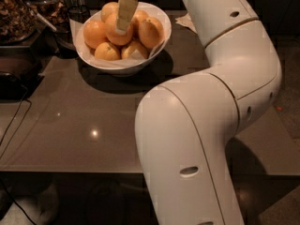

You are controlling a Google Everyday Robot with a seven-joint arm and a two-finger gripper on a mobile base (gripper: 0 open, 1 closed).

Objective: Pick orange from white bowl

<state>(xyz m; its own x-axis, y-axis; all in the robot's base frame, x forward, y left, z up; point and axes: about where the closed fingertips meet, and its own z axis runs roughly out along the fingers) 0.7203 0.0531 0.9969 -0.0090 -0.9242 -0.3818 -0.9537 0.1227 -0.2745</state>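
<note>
Standing by the worktop (84, 125), I see the white bowl (123, 67) near its far edge, heaped with fruit. The orange (111, 28) sits at the middle and top of the pile, with its neighbours pressed in on either side and in front. The gripper (123, 18) has reached in from above, at the end of the big white arm (211, 102) that fills the right of my view. One pale blade lies down across the near face of that top fruit, tilted slightly. So the fruit lies directly under and behind the jaws, not off to one side. Being round, it offers no long axis to line up with. The far side is hidden, so I cannot tell whether the jaws are clamped on it or loose. If they are loose, I would guess the next move is further down, then closing on the fruit.
</note>
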